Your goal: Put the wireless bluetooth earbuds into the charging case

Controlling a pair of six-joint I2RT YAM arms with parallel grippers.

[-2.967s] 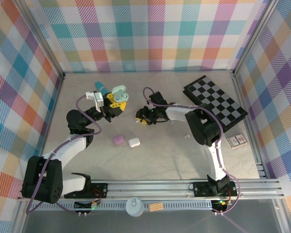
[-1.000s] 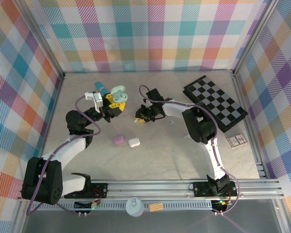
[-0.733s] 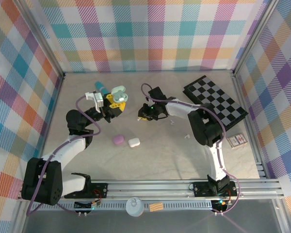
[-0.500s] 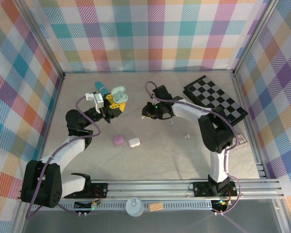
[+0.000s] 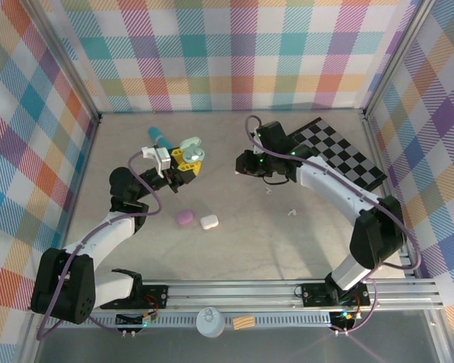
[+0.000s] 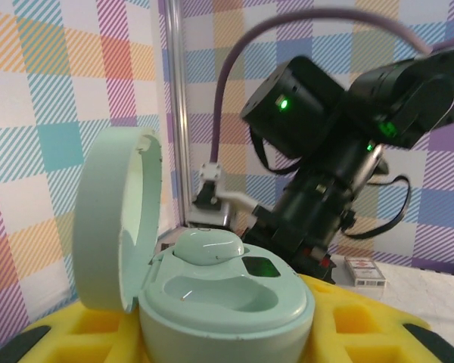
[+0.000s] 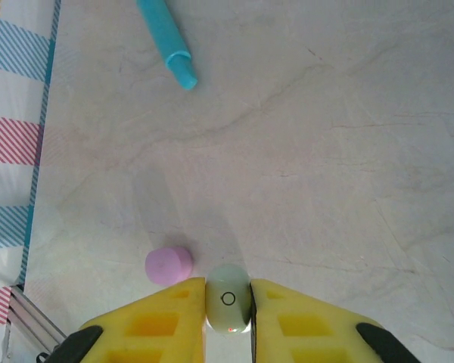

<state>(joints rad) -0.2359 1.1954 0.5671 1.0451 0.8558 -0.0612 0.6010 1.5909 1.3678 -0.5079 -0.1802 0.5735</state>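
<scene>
**Green bud pinched, open case waiting**

The left claw is clamped on the base of the green case and holds it up with the lid swung open to one side. One bud sits seated at the back of the case. The well in front of it looks empty.

The right claw hangs to the right of the case in the top view, near it but apart. Its yellow fingers are closed on a green bud. They grip it by both flanks, and a small ring mark on the bud faces the wrist camera.

The bud looks like hard, glossy plastic, rounded all over and surely very light. It needs little squeeze, and I'd expect it to twist or pop out of the pads if pressed hard or nudged sideways against the case rim. Holding it by the flanks seems right, since that leaves one end of the bud free to enter the well. The well is shaped, so the bud probably has to arrive turned the matching way.

The case is smooth too, and gripping it at the base leaves the lid clear.

A purple case and a white case lie on the table on the arm-base side of the green case. A teal stick lies just behind the green case. Two white specks, perhaps buds, lie well to its right.
</scene>
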